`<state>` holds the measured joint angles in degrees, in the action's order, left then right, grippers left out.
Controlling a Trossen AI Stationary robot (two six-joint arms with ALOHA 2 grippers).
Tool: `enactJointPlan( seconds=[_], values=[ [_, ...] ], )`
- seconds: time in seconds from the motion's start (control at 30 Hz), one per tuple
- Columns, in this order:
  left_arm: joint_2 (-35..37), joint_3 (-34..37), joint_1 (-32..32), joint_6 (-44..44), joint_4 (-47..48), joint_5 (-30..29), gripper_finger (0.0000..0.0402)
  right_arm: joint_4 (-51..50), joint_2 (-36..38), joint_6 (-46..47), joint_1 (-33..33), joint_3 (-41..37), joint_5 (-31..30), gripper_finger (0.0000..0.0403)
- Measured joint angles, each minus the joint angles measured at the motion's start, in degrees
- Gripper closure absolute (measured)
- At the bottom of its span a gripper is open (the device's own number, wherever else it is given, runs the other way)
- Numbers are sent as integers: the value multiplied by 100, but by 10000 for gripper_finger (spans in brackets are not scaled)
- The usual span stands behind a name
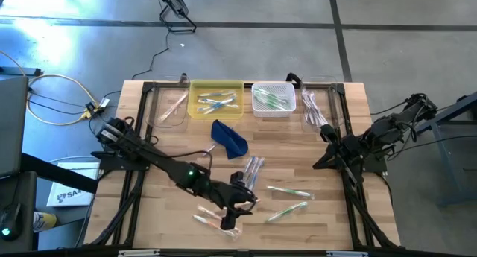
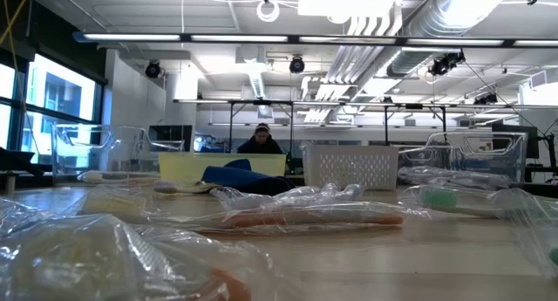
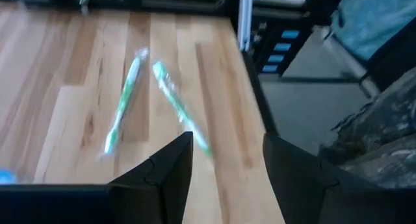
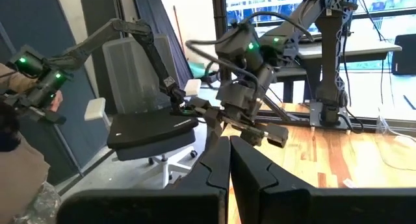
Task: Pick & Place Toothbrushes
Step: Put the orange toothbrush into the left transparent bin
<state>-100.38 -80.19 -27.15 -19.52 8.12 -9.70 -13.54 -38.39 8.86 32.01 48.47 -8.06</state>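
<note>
Dark blue pouch (image 1: 229, 137) mid-table; yellow bin (image 1: 216, 86), white basket (image 1: 273, 88) along far edge.

Bare wood lies between the bins (image 1: 216, 99) and the loose toothbrushes (image 1: 287, 201); only the blue pouch (image 1: 229, 138) and the left arm (image 1: 171, 167) cross it.

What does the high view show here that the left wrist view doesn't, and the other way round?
Only the high view shows the yellow bin, the white basket, the dark blue pouch, the pink toothbrushes near the front edge, and the right gripper, shut and parked at the right side. Only the left wrist view clearly shows the left gripper's fingers apart with nothing between them. Both show the two green toothbrushes on the wooden table.
</note>
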Motion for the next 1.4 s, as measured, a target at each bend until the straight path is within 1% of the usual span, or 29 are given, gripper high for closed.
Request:
enactJointPlan(
  seconds=[0.13,0.27,0.37,0.47,0.6,0.73,0.8,0.97,1.1,1.4],
  values=[
    [0,-19,-63,-159,648,-50,218,0,0,-18,0,0,-257,399],
    [0,-12,-66,-408,1693,-48,218,-2,0,-174,-2,0,-296,399],
    [0,108,-64,-531,2096,12,218,-2,0,-268,-2,0,-380,399],
    [-2,249,-64,-493,2115,14,218,-2,0,-291,-2,0,-534,399],
    [-63,344,-64,-308,2123,14,218,-2,-2,-312,-2,0,-552,399],
    [-411,374,-71,-126,2141,90,218,-5,-1,-299,-2,0,-552,399],
    [-639,359,-73,-130,1908,268,218,-2,-2,-296,-2,0,-552,399],
    [-1116,372,-63,-176,1732,607,218,-2,-2,-293,-2,0,-691,399],
    [-1282,370,-62,-184,1734,612,218,0,-2,-293,-2,0,-731,399],
    [-1613,341,-66,-352,1669,401,218,1,-2,-212,-2,0,-726,399]
  ],
)
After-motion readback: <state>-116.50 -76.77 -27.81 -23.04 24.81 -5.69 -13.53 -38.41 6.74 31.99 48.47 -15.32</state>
